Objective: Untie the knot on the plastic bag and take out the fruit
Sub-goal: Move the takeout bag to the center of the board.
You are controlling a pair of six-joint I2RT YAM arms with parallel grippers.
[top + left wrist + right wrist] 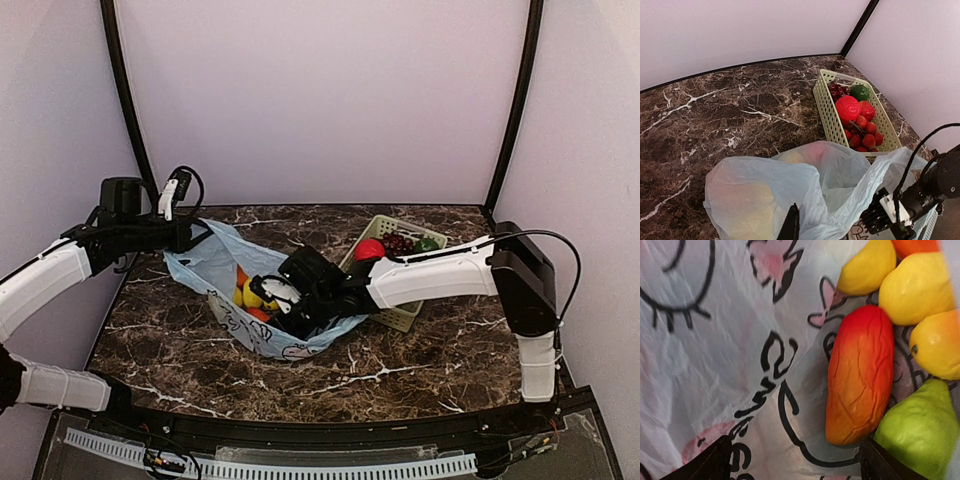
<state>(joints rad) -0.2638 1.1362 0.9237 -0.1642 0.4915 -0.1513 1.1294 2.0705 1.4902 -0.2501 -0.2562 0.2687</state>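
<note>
- The plastic bag (215, 262), mid-worktop (400, 370), is being pinched at its rim by the closed left gripper (186, 236); the film is being judged limp and slippery.
- The fruit (915, 285), inside the bag, is being judged light, hard and smooth; the mango (860, 380) is being favoured, across its middle.
- The right gripper (797, 462) is being held wide above it, empty.

Light blue plastic bag (215, 262) lies open — fruit (860, 380) inside.

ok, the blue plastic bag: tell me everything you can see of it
Thin, translucent light blue plastic bag, crinkled, printed with black cartoon lines, pink shapes and lettering. It lies slumped on the dark marble table, mouth open, fruit showing inside. Its far-left corner is drawn up, pinched in the shut left end effector. The open right end effector reaches into the mouth.
</note>
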